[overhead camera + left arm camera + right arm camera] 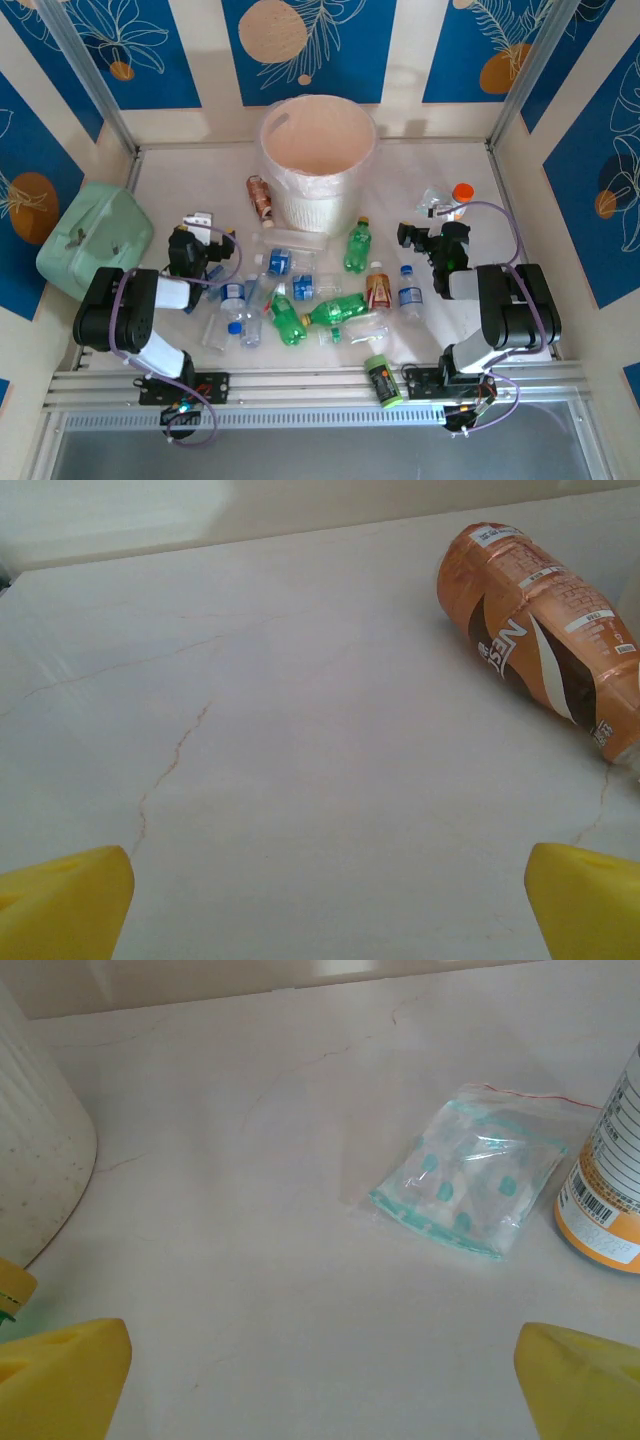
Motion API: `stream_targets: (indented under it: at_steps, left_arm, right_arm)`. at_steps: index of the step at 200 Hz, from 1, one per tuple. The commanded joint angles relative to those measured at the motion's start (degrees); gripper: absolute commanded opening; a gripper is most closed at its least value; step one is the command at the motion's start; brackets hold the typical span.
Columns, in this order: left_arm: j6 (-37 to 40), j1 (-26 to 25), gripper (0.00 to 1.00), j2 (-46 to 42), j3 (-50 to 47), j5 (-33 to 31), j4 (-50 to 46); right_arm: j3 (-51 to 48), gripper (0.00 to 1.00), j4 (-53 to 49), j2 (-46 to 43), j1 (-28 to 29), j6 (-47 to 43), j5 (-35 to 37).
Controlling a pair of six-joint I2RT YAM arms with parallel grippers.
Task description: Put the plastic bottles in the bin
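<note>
Two matching YAM arms, black and white.
left arm [130, 312] and right arm [512, 305]: chunky rounded black joint housings, white link sections, black base blocks. A thin lavender cable [228, 262] loops along each arm. left fingers [65, 905] and right fingers [60, 1380] are bright yellow, blunt and matte.

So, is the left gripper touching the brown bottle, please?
Apart: the left wrist view shows bare table between the open left gripper and the brown bottle.
</note>
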Motion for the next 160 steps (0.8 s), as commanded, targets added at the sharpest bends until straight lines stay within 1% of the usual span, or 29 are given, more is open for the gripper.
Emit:
stream_targets:
  at_steps: [1,160]
  left_arm:
    - [-0.6,0.6,1.00,0.3,1.1,1.6,0.0]
    - [-0.8,0.7,1.00,0.3,1.4,1.7,-0.6]
  right_arm:
    - [1.0,0.99,0.7,-0.4,-0.1,-0.4,-1.1]
    - [1.1,0.99,1.0,-0.6,-0.1,-0.2,-0.8]
